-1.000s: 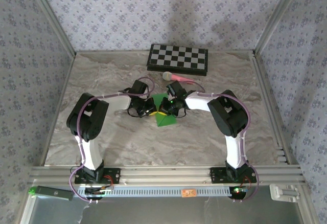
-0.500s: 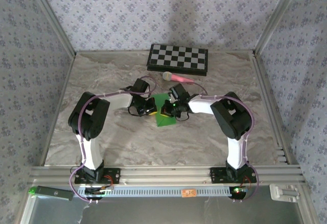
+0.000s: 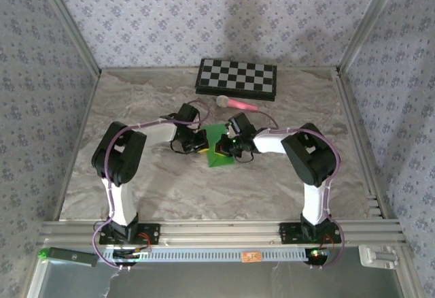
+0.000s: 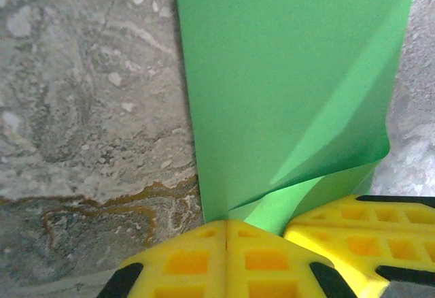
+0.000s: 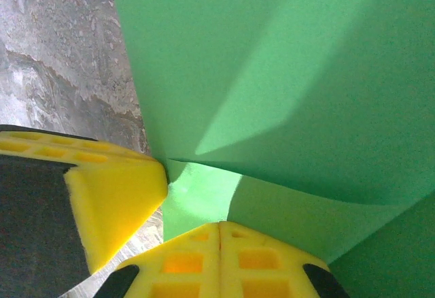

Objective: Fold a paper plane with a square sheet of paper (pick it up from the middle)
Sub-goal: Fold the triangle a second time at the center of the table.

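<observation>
The bright green square sheet of paper (image 3: 217, 134) lies partly folded on the marble table between my two grippers, one edge (image 3: 221, 161) towards the near side. My left gripper (image 3: 202, 147) is shut, and its yellow tips (image 4: 225, 223) sit against the paper's (image 4: 285, 73) folded corner, where a flap lifts slightly. My right gripper (image 3: 221, 150) is shut too, tips (image 5: 219, 224) down on the paper (image 5: 292, 60) beside a raised flap. The two grippers nearly touch: the right fingers (image 4: 353, 230) show in the left wrist view, the left fingers (image 5: 115, 189) in the right wrist view. No finished paper plane is in view.
A black-and-white checkered board (image 3: 237, 78) lies at the back of the table. A pink-handled microphone (image 3: 234, 103) rests just in front of it, close behind the right wrist. Patterned walls and metal frame rails enclose the table (image 3: 136, 107).
The right gripper has slid a little towards the right. The left gripper has shifted only slightly.
</observation>
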Available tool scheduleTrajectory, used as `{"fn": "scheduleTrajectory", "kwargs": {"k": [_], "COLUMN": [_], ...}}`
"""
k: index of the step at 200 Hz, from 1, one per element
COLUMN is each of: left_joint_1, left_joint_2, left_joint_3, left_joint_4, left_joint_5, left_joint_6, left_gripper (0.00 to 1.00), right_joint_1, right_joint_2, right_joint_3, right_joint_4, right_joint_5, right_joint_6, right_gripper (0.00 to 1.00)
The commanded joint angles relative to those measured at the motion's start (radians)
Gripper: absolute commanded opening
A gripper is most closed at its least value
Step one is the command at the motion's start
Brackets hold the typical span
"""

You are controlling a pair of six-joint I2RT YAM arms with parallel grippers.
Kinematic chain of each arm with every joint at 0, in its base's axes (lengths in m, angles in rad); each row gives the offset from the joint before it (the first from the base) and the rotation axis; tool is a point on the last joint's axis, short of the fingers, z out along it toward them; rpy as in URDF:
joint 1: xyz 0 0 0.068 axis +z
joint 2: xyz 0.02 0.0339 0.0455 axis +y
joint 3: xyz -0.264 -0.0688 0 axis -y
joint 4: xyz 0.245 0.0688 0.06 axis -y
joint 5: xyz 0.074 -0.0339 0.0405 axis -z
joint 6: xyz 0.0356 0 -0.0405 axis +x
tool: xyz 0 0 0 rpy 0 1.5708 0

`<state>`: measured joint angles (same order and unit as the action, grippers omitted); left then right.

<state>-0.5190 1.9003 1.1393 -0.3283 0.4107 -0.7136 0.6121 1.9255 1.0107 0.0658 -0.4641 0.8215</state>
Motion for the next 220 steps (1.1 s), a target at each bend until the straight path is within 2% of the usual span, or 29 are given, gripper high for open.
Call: {"fn": "scheduleTrajectory", "kwargs": {"k": [1, 34, 89, 220], "left_joint_1": [0.005, 0.008, -0.011, -0.049], "left_joint_2": [-0.038, -0.108, -0.184, -0.074], "left_joint_3": [0.065, 0.017, -0.169, -0.134], "left_joint_4": [-0.042, 0.028, 0.151, 0.094], "left_joint_5": [0.020, 0.084, 0.165, 0.174], "left_joint_6": [0.052, -0.006, -0.146, -0.091], "left_gripper": [0.05, 0.10, 0.09, 0.08], "right_joint_1": [-0.015, -0.018, -0.019, -0.012], "right_joint_2": [0.055, 0.060, 0.071, 0.085], "right_joint_3": [-0.054, -0.067, -0.077, -0.070], "right_joint_4": [-0.096, -0.065, 0.017, 0.009], "right_joint_5": [0.088, 0.121, 0.119, 0.108], "right_joint_6": [0.016, 0.055, 0.115, 0.117], "right_gripper": [0.00, 0.00, 0.00, 0.00]}}
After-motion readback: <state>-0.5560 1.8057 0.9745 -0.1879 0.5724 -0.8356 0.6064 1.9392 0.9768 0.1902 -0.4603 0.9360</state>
